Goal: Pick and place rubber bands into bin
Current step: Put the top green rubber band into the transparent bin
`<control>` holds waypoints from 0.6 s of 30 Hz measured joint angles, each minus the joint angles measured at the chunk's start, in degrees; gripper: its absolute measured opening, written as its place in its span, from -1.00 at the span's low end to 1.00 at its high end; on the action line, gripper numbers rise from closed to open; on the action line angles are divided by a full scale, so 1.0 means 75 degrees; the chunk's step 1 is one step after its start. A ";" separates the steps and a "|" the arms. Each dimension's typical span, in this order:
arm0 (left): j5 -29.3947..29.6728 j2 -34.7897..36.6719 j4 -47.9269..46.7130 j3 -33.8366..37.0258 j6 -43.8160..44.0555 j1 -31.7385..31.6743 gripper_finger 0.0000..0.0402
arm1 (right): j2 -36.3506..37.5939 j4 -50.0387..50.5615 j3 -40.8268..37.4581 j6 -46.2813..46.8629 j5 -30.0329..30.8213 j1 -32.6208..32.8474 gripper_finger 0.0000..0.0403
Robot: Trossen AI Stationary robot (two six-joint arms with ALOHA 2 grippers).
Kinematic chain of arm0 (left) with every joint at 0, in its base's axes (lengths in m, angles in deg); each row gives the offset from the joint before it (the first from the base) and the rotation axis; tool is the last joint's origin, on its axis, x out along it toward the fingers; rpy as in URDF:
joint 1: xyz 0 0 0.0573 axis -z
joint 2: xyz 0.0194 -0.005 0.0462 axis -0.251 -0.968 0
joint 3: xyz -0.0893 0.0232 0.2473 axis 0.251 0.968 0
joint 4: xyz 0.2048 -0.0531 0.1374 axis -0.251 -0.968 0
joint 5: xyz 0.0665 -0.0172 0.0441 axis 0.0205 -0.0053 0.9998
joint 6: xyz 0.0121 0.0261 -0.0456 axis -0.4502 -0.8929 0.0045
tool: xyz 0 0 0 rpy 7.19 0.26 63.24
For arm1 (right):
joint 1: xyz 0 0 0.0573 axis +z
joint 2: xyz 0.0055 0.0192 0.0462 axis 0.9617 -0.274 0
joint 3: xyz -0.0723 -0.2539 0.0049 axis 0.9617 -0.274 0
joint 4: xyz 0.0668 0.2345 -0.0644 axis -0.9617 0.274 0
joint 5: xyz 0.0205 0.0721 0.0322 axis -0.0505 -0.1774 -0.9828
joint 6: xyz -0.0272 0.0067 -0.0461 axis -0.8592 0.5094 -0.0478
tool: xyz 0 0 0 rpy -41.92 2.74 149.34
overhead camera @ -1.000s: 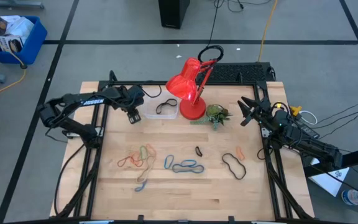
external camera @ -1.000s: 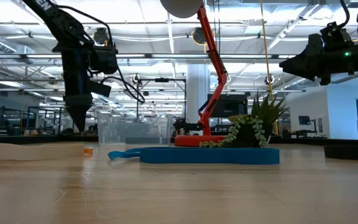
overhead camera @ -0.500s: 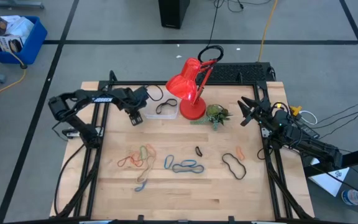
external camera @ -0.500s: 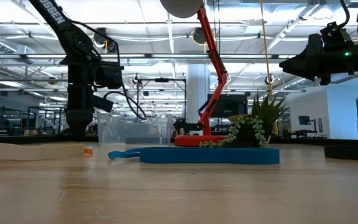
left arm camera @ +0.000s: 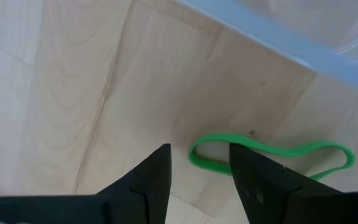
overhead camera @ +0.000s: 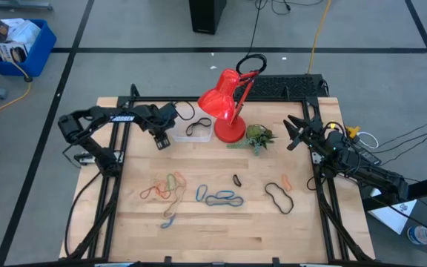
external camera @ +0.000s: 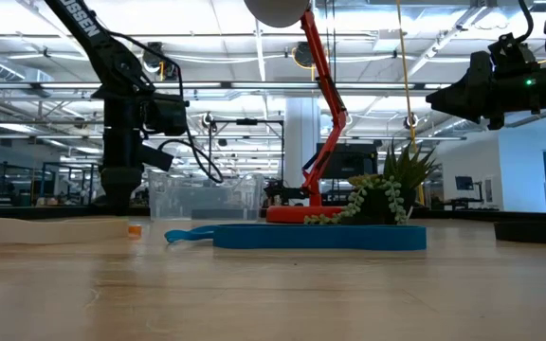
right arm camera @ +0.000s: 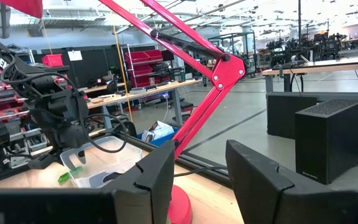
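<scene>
Left end effector, fingers parted and holding nothing, has lowered beside the bin since a second ago; a green band lies on the desk beneath it, likely next; other rubber bands lie mid-desk; right end effector waits open.

One camera hangs overhead, looking straight down on the whole counter. Another sits at counter height, looking level across it into the room. The left wrist camera stares closely down at the wood beside the bin. The right wrist camera faces across the counter. All but the left wrist view share the red lamp.
</scene>
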 joint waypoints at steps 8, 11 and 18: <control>-0.0244 -0.0009 -0.0010 0.0009 -0.0004 0.0003 -0.66 | 0.0000 0.0000 0.0000 0.0000 0.0002 0.0001 -0.30; -0.0318 -0.0009 -0.0014 0.0012 -0.0098 0.0006 -0.88 | -0.0003 0.0000 0.0000 0.0000 0.0000 -0.0001 -0.30; -0.0406 -0.0012 0.0031 0.0018 -0.0132 -0.0006 -0.95 | 0.0000 0.0000 0.0000 0.0000 0.0000 0.0001 -0.30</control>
